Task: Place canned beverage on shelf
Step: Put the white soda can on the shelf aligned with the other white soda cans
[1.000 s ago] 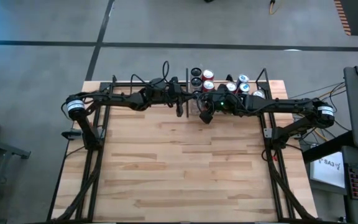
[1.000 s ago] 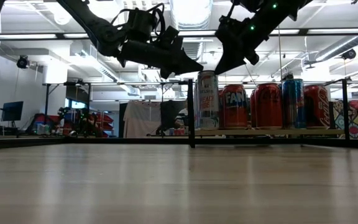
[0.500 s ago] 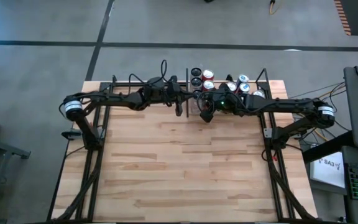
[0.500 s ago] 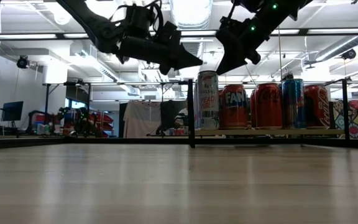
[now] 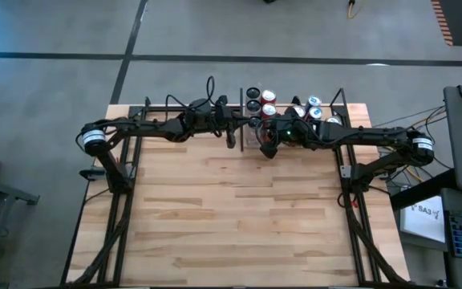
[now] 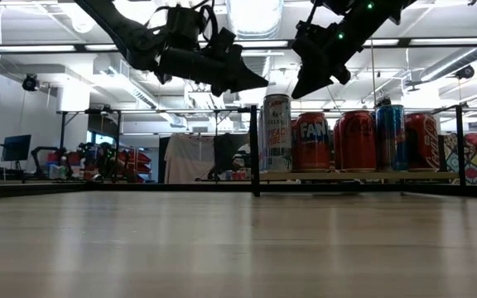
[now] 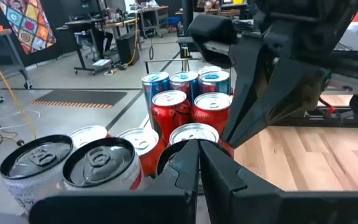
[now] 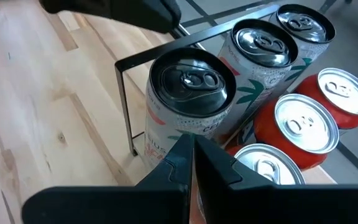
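Tall can (image 6: pixel 276 132) standing on shelf (image 6: pixel 354 175) at its near-left corner post, clear below both grippers. Right gripper (image 6: pixel 303 84) raised at can's 1 o'clock, fingers pressed together, holding nothing. Left gripper (image 6: pixel 253 82) at 11 o'clock, likewise closed and empty. More cans (image 6: pixel 359 139) behind.

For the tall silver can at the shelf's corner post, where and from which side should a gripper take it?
Grip the tall silver can around its upper wall, coming straight down from above. It stands upright with a corner post and other cans crowding its sides; only the top and the side facing the table are free.
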### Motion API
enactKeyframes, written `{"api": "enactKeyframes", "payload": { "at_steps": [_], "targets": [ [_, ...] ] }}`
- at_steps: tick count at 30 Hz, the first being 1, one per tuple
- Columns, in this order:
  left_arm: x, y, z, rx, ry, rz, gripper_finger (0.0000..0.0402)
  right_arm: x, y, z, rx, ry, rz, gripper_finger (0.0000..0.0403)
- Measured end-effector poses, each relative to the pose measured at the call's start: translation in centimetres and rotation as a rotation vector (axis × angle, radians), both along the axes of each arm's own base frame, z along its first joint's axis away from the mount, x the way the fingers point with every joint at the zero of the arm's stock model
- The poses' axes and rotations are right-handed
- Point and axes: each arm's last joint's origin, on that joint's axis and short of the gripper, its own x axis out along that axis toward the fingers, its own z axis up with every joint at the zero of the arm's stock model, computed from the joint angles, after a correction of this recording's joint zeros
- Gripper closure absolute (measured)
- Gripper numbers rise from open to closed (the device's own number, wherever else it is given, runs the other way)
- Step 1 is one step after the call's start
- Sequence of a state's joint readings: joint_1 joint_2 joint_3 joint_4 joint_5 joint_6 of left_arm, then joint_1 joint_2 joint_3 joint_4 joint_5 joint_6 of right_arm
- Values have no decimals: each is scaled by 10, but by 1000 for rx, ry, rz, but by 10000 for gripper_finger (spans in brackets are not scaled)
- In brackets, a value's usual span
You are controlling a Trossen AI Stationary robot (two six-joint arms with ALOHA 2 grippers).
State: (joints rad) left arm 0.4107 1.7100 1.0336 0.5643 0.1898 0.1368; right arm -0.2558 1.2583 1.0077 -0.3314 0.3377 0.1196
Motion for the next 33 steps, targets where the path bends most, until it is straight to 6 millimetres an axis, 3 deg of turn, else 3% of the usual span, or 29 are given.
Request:
{"api": "enactKeyframes", "payload": {
  "at_steps": [33],
  "targets": [
    [0,-1,-3,-6,-3,-3,402,2,0,1,-15,-12,16,394]
  ]
}}
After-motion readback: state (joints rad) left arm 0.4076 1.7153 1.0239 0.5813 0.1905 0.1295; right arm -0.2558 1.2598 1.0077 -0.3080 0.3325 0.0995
